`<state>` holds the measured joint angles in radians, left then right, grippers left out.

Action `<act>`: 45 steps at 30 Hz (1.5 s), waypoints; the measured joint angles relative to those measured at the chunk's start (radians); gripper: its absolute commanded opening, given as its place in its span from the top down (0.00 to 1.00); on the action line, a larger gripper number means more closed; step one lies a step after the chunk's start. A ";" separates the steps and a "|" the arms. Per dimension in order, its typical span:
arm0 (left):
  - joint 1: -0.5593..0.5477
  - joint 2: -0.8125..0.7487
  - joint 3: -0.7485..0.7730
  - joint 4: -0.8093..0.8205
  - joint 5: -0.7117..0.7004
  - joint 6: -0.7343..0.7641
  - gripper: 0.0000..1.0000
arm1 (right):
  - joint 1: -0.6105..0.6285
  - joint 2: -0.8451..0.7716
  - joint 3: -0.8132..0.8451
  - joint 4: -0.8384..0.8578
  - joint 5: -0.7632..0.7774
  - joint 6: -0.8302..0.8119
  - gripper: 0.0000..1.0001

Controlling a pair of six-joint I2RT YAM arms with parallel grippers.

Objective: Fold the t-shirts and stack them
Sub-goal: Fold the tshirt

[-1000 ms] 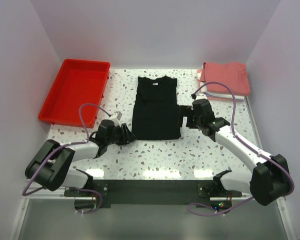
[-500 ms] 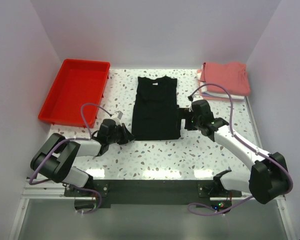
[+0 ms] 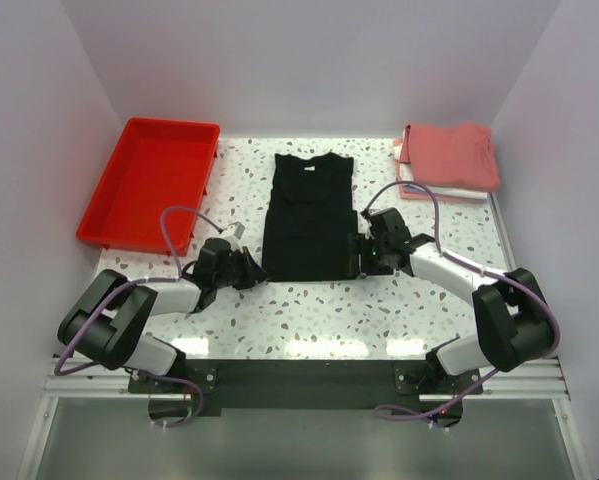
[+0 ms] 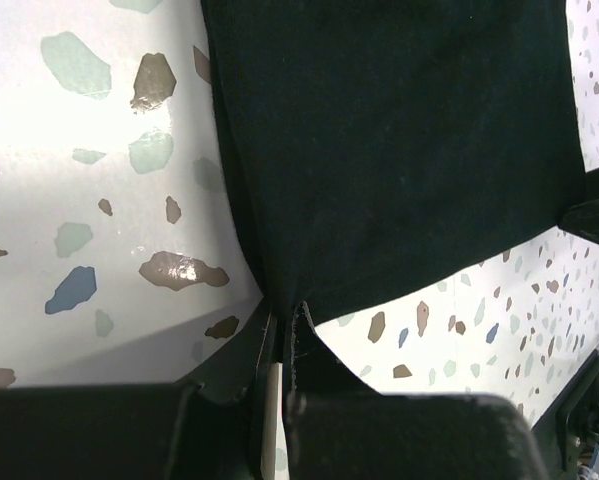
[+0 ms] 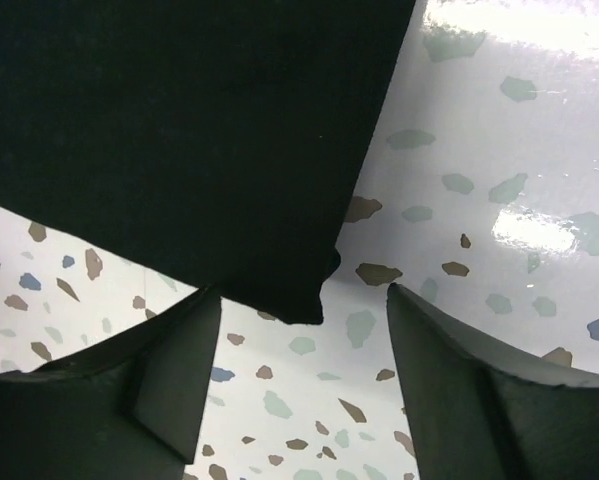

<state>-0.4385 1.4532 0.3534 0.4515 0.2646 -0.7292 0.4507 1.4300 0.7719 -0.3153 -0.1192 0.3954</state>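
Your left end effector [image 4: 284, 325] is pinched tight on the near-left hem corner of the plain black soft-cloth t-shirt [image 3: 304, 215]. You can see the fabric bunched up between the fingers in the wrist view. Your right end effector [image 5: 304, 297] isn't gripping yet. Its jaws are apart, straddling the near-right hem corner, which sits between them just above the white speckled tabletop [image 3: 319, 310].

The shirt itself lies flat in the middle, collar at the far end and sides tucked in, so it's a long rectangle. My guess is you're taking both near corners so the hem lifts evenly and goes over toward the collar for a half fold. Get that right side closed before you pull, or it'll skew.

The folded salmon-red t-shirt [image 3: 449, 155] tops the pile at the far right, probably the black one's destination. The red plastic tray [image 3: 149, 185] sits far left.
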 measured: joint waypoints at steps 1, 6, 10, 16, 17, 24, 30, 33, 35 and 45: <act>0.000 -0.003 0.000 -0.003 -0.002 0.000 1.00 | 0.000 0.007 -0.002 0.000 0.000 0.008 0.39; 0.000 -0.019 0.000 -0.022 -0.013 0.005 1.00 | 0.000 0.013 -0.024 0.011 0.000 0.041 0.49; 0.000 -0.019 0.000 -0.024 -0.014 0.008 1.00 | 0.000 0.055 -0.029 0.038 -0.012 0.063 0.57; 0.000 -0.023 -0.005 -0.025 -0.018 0.008 1.00 | 0.000 0.090 -0.041 0.103 -0.058 0.095 0.72; 0.000 -0.025 -0.006 -0.025 -0.018 0.008 1.00 | 0.000 0.091 -0.044 0.109 -0.059 0.101 0.75; 0.000 -0.092 -0.040 -0.029 -0.014 0.008 1.00 | 0.000 0.096 -0.069 0.157 -0.110 0.113 1.00; 0.000 -0.345 -0.074 -0.150 -0.003 0.016 1.00 | 0.010 -0.028 -0.082 0.039 -0.181 0.078 1.00; 0.000 -0.519 -0.067 -0.256 -0.010 0.029 1.00 | 0.014 -0.152 -0.064 -0.083 -0.246 0.043 1.00; 0.000 -0.621 -0.049 -0.353 -0.013 0.042 1.00 | 0.014 -0.206 -0.038 -0.158 -0.300 0.023 1.00; -0.002 -0.961 0.071 -0.675 -0.012 0.040 0.98 | 0.016 -0.367 0.109 -0.484 -0.606 -0.075 1.00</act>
<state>-0.4400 0.4919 0.4248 -0.2237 0.2527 -0.6888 0.4664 1.0630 0.8810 -0.7994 -0.7250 0.3206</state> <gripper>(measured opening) 0.036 0.045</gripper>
